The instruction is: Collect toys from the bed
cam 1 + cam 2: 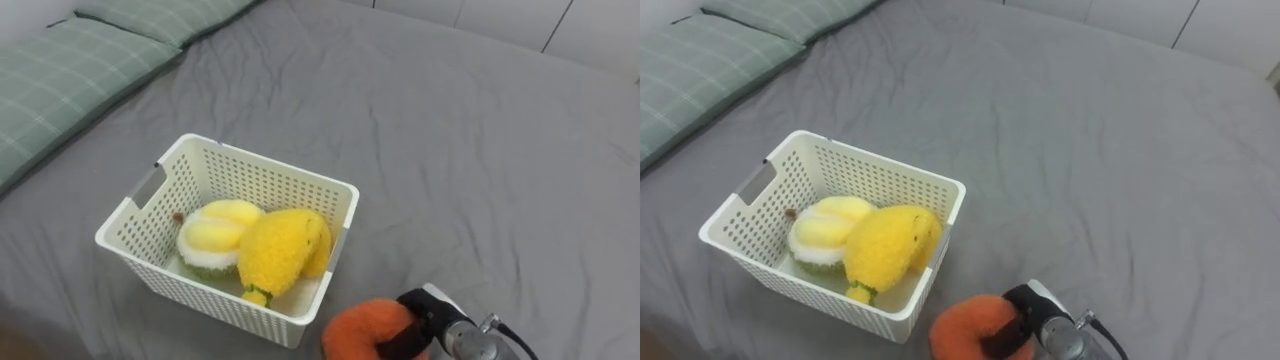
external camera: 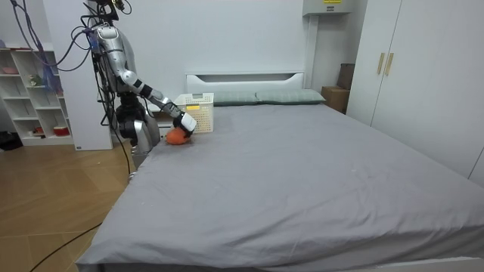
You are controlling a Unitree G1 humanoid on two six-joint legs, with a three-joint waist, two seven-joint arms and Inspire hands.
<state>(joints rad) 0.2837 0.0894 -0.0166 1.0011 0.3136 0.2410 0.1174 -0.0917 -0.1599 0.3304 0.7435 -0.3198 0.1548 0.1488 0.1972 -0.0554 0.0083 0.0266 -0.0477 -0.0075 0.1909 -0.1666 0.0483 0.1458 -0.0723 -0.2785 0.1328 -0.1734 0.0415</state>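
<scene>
**Orange toy in hand, just outside the basket**

Left eye view: I'm looking down on the grey bed. A white slotted basket sits on it. Two toys lie inside, touching each other: a yellow toy on the side nearer my right arm and a pale toy to its left. At the bottom edge, just beside the basket's near right corner, is the orange toy. My right hand comes in from the lower right, and its dark fingers are curled round that toy, gripping it. The toy is outside the basket, apart from its wall. Green checked pillows lie at the upper left.

Right eye view: the scene is the same — the orange toy is clasped low in the picture, and the other two are in the basket.

Room view: the robot stands at the side of the bed on the room view's left, near the head end. Its right arm reaches out over the mattress. The hand and the orange toy are low at the bed's edge, in front of the basket — I can't tell whether the toy touches the sheet. A shelf stands behind the robot. A wardrobe stands on the room view's right.
</scene>
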